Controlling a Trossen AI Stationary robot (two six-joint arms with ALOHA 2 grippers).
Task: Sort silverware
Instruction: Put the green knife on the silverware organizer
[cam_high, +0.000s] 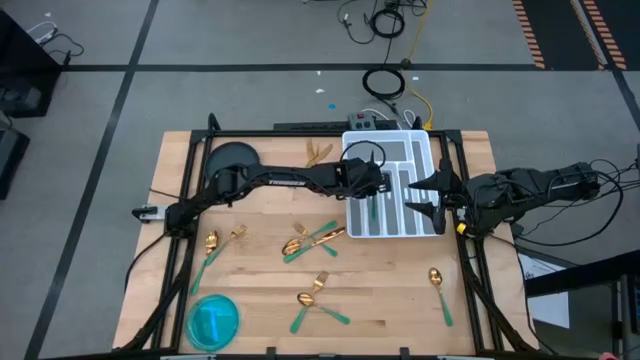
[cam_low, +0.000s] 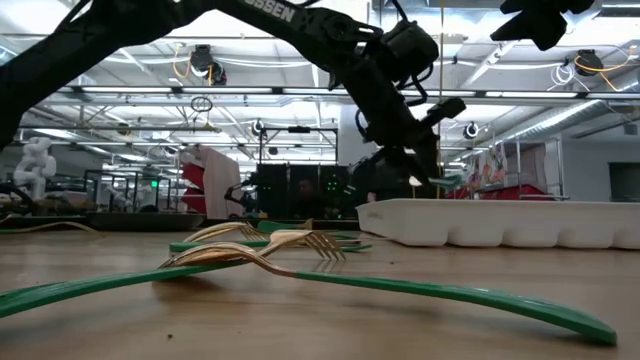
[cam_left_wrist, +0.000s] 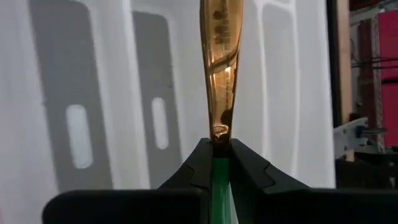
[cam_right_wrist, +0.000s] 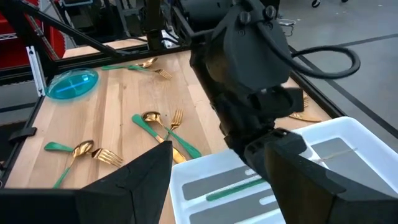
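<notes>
Silverware (cam_high: 313, 236): glossy gold metal heads, smooth green plastic-looking handles. Tray (cam_high: 423, 150): matt white plastic. Bench (cam_high: 390, 280): pale wood (planked, visible grain). Blue plate (cam_high: 213, 320): translucent, glossy.

A light wooden table (cam_high: 400, 290) with a black frame along its edges stands on a grey floor (cam_high: 230, 30) crossed by dark tape lines. Beyond the table's far edge, black and yellow cables (cam_high: 385, 85) coil on the floor beside a grey power strip (cam_high: 368, 122). Orange-and-black hazard striping (cam_high: 590, 30) runs across the floor at the far right corner. At table height the room behind is a large open hall: a ceiling of white beams and trusses (cam_low: 240, 95) with bright overhead lighting, a red cabinet (cam_low: 195, 180) and dark equipment with small green lights (cam_low: 300, 185) farther back.
</notes>
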